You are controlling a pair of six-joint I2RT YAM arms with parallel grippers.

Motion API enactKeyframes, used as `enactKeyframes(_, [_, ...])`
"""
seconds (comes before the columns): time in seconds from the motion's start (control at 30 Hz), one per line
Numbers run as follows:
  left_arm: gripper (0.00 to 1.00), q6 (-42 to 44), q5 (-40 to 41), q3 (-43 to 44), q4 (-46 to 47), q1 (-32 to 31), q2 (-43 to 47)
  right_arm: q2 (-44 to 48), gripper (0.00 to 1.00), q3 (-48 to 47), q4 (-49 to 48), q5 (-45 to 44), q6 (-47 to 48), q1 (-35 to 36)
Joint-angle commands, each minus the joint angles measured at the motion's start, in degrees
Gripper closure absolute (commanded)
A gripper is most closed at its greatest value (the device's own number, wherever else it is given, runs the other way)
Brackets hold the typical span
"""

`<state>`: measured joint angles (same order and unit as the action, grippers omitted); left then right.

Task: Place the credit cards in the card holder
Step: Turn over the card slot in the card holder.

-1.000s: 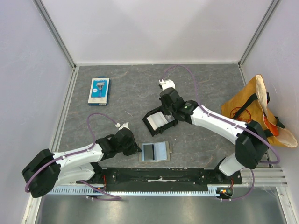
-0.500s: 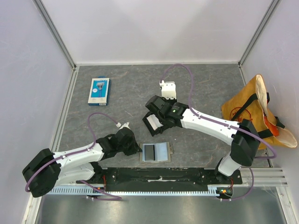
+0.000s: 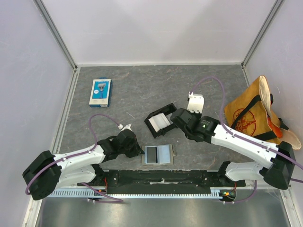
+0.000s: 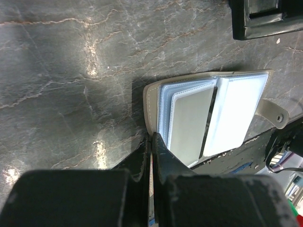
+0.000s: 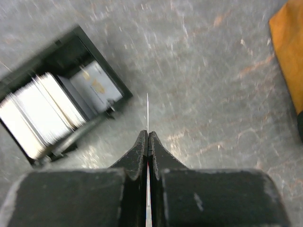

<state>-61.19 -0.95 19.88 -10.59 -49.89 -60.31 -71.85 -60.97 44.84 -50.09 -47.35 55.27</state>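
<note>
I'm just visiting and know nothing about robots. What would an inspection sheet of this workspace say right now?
Surface: dark grey marbled table.
Job's things: card holder open near the arm bases; credit cards stacked in black tray.
Clutter: blue-and-white pack far left; orange bag right.
Grippers: left gripper shut on card holder's edge; right gripper shut on one card, edge-on.
Cables: purple cable looping over each arm.
Surroundings: pale walls, metal frame.

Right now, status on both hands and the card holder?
Left hand shut, pinching card holder cover edge; holder lying open. Right hand shut on one card, edge-on, beside black tray. Nothing between card and holder.
</note>
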Motion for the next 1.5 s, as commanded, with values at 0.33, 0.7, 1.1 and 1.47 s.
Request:
enactKeyframes(0.33, [0.98, 1.95, -1.77, 0.60, 0.39, 0.23, 2.22, 2.86, 1.00, 17.54, -5.98, 15.01, -7.58, -0.07])
enactKeyframes(0.7, [0.98, 1.95, -2.30, 0.69, 1.01, 0.23, 0.81, 0.84, 0.98, 22.39, -12.23, 19.32, -5.56, -0.25])
enactKeyframes(1.1, [0.98, 1.86, -2.74, 0.60, 1.98, 0.23, 0.02, 0.84, 0.86, 22.30, -12.32, 19.94, -3.54, -0.42])
enactKeyframes(1.47, [0.98, 1.86, -3.71, 0.60, 2.94, 0.23, -0.94, -0.48, 0.94, 21.86, -12.41, 21.26, -1.43, -0.42])
